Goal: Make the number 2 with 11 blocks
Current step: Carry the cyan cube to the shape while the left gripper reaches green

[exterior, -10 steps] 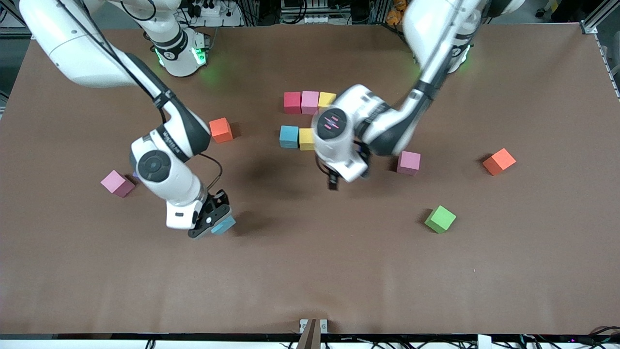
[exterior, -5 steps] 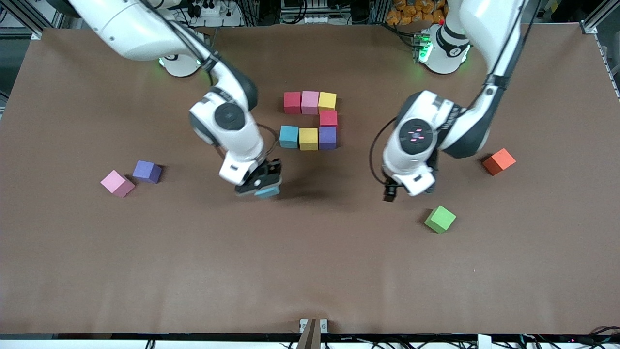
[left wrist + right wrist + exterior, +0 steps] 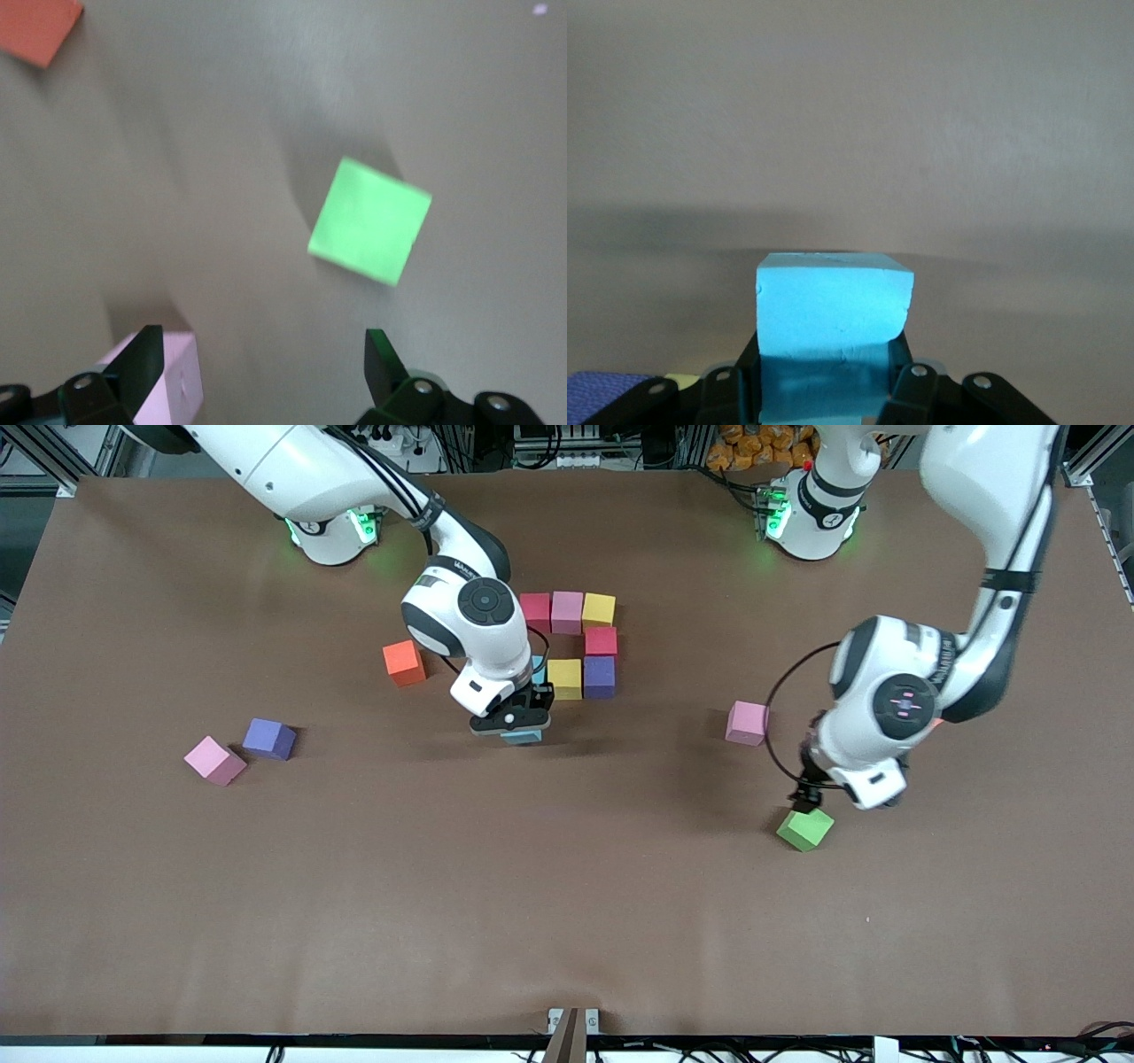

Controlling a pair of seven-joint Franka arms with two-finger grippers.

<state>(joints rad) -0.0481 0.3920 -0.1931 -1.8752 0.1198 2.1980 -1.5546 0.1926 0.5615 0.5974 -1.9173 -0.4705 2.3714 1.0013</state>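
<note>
My right gripper is shut on a light blue block, low over the table just in front of the block group. That group holds red, pink and yellow blocks in a row, then red, purple and yellow; another light blue block is mostly hidden by the right hand. My left gripper stands open just above the green block, nothing between its fingers.
A loose pink block lies beside the left hand. A pink block and a purple block sit toward the right arm's end. One orange cube lies beside the right arm; another orange cube shows in the left wrist view.
The right arm has carried the light blue block from near the pink and purple pair over to the group. The left arm has swung away from the group to the green block.
</note>
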